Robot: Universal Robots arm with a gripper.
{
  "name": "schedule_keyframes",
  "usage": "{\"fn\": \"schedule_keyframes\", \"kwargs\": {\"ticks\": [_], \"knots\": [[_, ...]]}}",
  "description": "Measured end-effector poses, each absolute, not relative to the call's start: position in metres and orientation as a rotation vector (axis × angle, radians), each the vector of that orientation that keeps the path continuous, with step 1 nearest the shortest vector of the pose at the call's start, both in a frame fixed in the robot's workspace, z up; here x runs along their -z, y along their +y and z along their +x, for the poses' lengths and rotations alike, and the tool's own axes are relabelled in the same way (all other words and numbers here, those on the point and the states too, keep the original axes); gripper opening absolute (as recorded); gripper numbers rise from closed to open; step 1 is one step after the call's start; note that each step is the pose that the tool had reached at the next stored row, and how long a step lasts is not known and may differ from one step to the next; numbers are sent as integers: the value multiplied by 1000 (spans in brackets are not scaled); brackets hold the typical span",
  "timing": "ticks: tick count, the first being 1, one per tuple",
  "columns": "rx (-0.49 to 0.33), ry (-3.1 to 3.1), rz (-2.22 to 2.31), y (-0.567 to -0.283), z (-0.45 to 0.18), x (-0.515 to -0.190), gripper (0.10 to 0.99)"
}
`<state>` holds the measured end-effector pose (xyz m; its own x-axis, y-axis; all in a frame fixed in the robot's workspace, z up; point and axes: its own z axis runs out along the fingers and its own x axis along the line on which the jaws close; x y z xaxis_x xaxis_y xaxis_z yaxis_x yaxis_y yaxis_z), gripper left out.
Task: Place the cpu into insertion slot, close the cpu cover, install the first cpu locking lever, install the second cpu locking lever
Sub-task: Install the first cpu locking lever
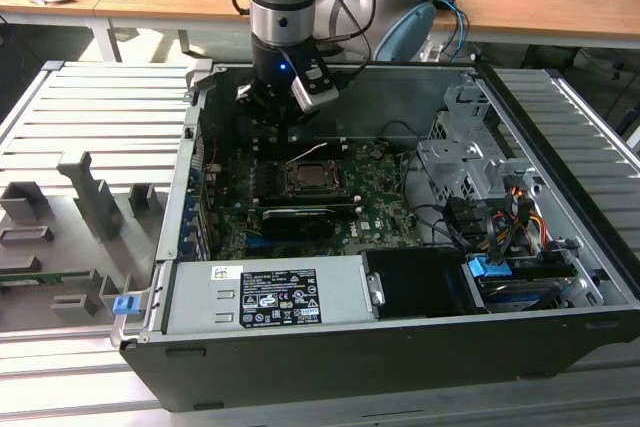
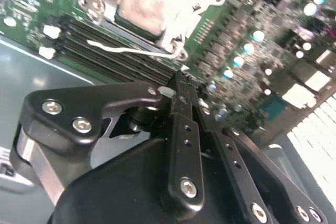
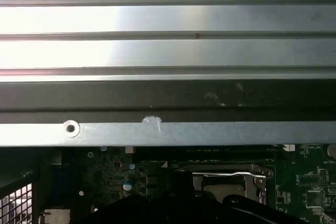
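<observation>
We see the gripper (image 2: 181,85) clenched with nothing between its fingers, hovering above the motherboard (image 1: 370,209) beside the insertion slot (image 1: 310,179). The cpu (image 2: 147,3) sits in the slot, framed by the cpu cover (image 2: 181,24).

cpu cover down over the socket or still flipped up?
Down. In the second wrist view the thin silver metal cpu cover lies flat around the pale silver-grey cpu, framing it; the black tool sits beside it.

Wooden desks (image 1: 540,7) behind; ribbed grey metal worktable (image 1: 90,107).
</observation>
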<state>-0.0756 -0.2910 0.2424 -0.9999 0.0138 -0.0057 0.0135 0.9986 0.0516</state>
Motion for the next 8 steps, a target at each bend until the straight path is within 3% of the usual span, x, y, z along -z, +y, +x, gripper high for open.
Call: {"fn": "schedule_keyframes", "kwargs": {"ticks": [8], "knots": [[-130, 3133, 22, -291, -58, -238, 106]]}}
